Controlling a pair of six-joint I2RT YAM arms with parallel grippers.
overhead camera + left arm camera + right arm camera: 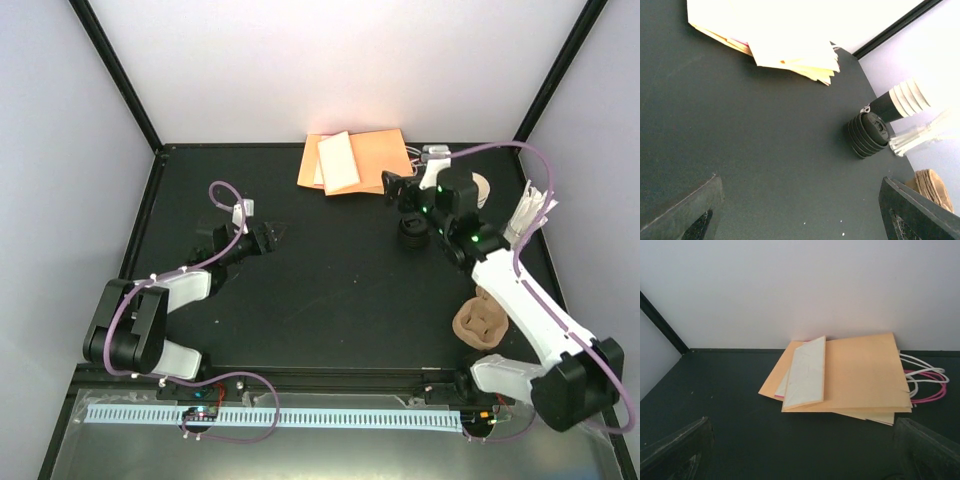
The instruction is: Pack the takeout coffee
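Black paper: the cup point(900, 102) has a black wall and cream-white rings at its mouth end, and it stands upright; it may be several nested together.
Lids: black plastic lids point(867, 135), round and ridged in a short stack, sit just beside the cup's closed end.
Where the coffee is: on the far right part of the worktop point(340, 310), close under the right arm's wrist, with neither tool touching it.
Worktop: matte black and flat.
Carrier: a brown moulded-pulp carrier point(480, 320) sits on the near right, beside the right forearm.
Straws: white wrapped straws point(532, 212) lie farther back by the right edge.
Bags: flat orange paper bags point(355, 160) are stacked at the far edge against the wall, with white and pink handles point(925, 382) trailing to one side.
Room: pale walls with black frame posts in the corners.
Left arm: folded low on the left side; the left tool point(270, 235) points across the worktop toward the lids, jaws wide with nothing between them.
Right arm: stretched toward the far right; the right tool point(395, 188) faces the bags, jaws spread fully and empty.
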